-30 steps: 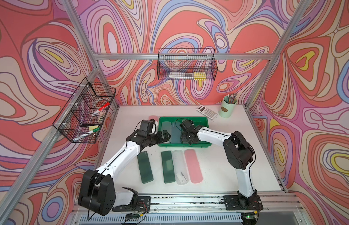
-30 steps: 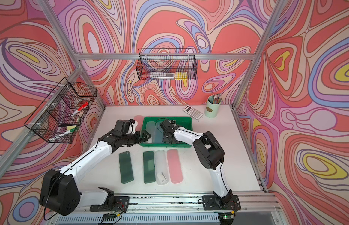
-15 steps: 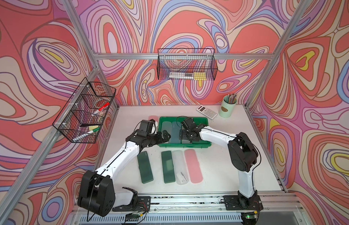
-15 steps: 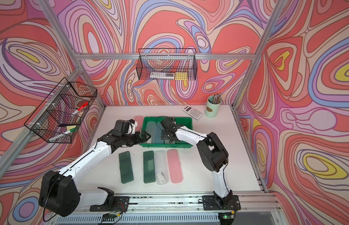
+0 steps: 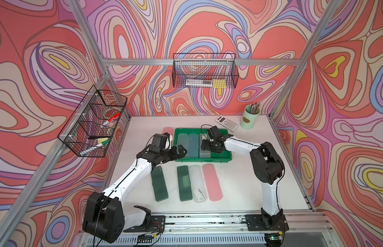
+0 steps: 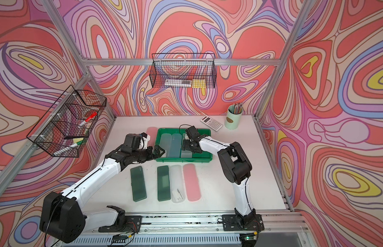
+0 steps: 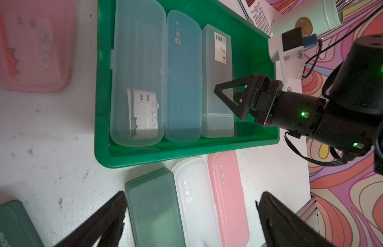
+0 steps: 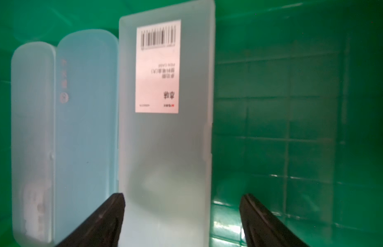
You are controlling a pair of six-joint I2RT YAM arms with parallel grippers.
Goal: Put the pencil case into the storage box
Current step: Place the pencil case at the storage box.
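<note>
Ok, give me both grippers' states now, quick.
Left gripper: open, empty.
Right gripper: open, straddling the clear pencil case, not gripping it.

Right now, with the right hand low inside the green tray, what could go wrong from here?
1. The right hand, open, straddles the frosted rectangular plastic pencil case with the barcode label. One finger sits at its edge, next to the translucent blue plastic pencil case, so pulling away could drag either case.
2. The left hand, open, hovers by a front corner of the bright-green plastic storage box; a careless swing could shove it.
</note>
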